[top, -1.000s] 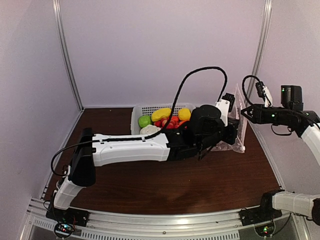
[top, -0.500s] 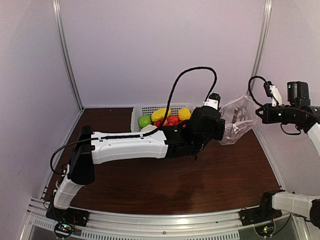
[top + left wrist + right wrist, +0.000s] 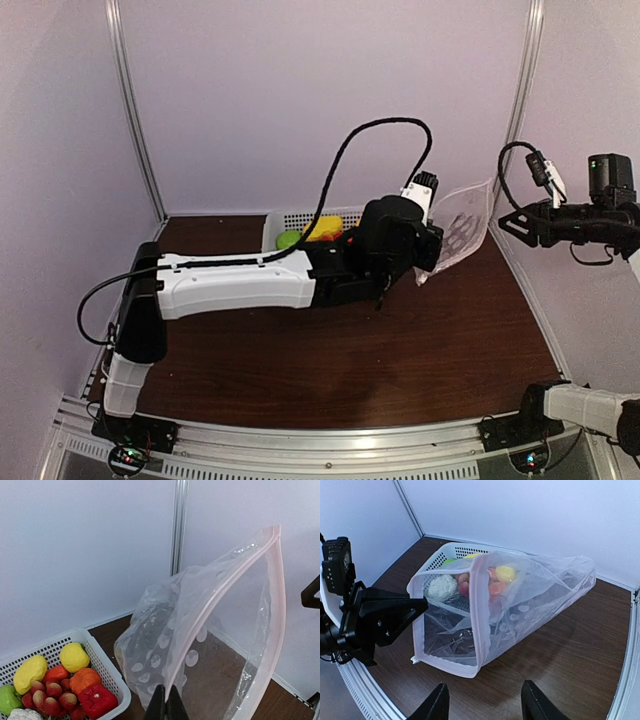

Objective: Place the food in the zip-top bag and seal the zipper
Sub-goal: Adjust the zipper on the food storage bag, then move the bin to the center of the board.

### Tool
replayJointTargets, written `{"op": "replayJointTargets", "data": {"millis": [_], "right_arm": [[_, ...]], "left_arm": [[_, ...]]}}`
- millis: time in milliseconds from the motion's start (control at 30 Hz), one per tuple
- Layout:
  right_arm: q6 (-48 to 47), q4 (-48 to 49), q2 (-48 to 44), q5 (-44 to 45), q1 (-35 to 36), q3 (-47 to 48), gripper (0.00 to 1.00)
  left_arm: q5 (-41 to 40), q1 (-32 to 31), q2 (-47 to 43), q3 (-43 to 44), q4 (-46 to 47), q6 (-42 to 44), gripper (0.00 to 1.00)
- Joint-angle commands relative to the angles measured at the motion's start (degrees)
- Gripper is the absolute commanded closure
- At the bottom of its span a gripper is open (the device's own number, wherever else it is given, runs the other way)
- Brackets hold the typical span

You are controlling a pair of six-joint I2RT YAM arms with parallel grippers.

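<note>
Zip-top bag (image 3: 165,645) hangs pinched in left hand (image 3: 163,706) — right hand (image 3: 485,686) spread apart — food (image 3: 82,680) partly cut off.

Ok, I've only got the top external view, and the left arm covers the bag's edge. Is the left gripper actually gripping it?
Observer: Yes. The left wrist view shows the left gripper shut on the zipper of the zip-top bag.
Operator: Is the mouth open?
Observer: Yes. The right wrist view looks straight into a wide-open mouth.
Operator: Any food in it?
Observer: None that I can see inside. The left wrist view shows the food lying in the white basket.
Operator: And the right gripper?
Observer: In its own view the right gripper is open, holding nothing, short of the bag.
</note>
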Motion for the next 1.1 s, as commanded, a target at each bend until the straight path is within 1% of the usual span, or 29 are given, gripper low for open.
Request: {"op": "replayJointTargets", "data": {"millis": [0, 100, 200, 267, 333, 400, 467, 500, 533, 600, 733, 833, 900, 967, 1033, 1067], "right_arm": [[-4.29, -4.29, 0.67, -5.39, -0.27, 6.14, 0.47], [-5.74, -4.69, 1.68, -6.36, -0.27, 9.29, 0.42], [-5.75, -1.66, 2.71, -9.12, -0.27, 8.3, 0.36], [-5.83, 3.86, 3.27, -9.66, -0.14, 5.28, 0.35], [-6.56, 8.42, 4.7, -8.59, 0.46, 2.04, 0.34], [-9.04, 9.47, 8.8, -5.26, 2.35, 1.4, 0.34], [-12.88, 8.04, 13.7, -0.18, 8.55, 2.87, 0.37], [-15.09, 7.09, 16.12, 2.37, 10.29, 3.57, 0.38], [-17.4, 6.88, 17.99, 5.22, 14.13, 3.88, 0.37], [-19.98, 8.16, 21.38, 9.92, 19.1, 3.75, 0.38], [-24.63, 10.28, 29.77, 15.88, 26.59, 5.53, 0.38], [-26.54, 11.16, 37.88, 17.36, 29.93, 8.83, 0.42], [-27.18, 11.92, 43.15, 18.19, 31.65, 11.62, 0.44], [-27.28, 12.53, 48.11, 18.71, 32.81, 15.49, 0.45], [-27.76, 12.51, 53.21, 19.09, 33.73, 18.99, 0.45], [-28.14, 12.51, 54.51, 19.46, 34.05, 20.61, 0.45]], "left_arm": [[2.37, 0.26, -11.64, -0.87, 0.8, 8.55, 1.0], [0.26, 0.27, -18.82, -1.81, -5.39, 11.67, 1.0], [-5.88, 0.26, -26.21, -4.11, -11.74, 13.56, 1.0], [-10.26, 0.31, -31.36, -7.84, -14.8, 16.01, 1.0], [-14.78, 0.26, -37.46, -13.75, -14.98, 19.24, 1.0], [-19.87, 0.48, -43.47, -19.94, -14.57, 21.63, 1.0], [-25.34, 1.0, -49.93, -24.82, -15.56, 22.45, 1.0], [-27.69, 1.15, -52.9, -26.95, -16.24, 22.51, 1.0], [-29.8, 1.62, -55.61, -29.6, -16.92, 22.51, 1.0], [-34.08, 2.33, -61.43, -33.41, -17.75, 22.7, 1.0], [-39.0, 4.88, -70.02, -39.94, -20.45, 22.33, 1.0], [-37.93, 6.64, -73.13, -44.56, -24.79, 17.76, 1.0], [-33.76, 8.1, -73.52, -47.64, -29.06, 12.7, 1.0], [-30.21, 9.95, -71.85, -49.47, -34.19, 6.34, 1.0], [-24.88, 13.23, -69.09, -50.41, -39.11, -0.75, 1.0], [-21.67, 15.14, -68.07, -51.36, -39.26, -2.29, 1.0]]}}
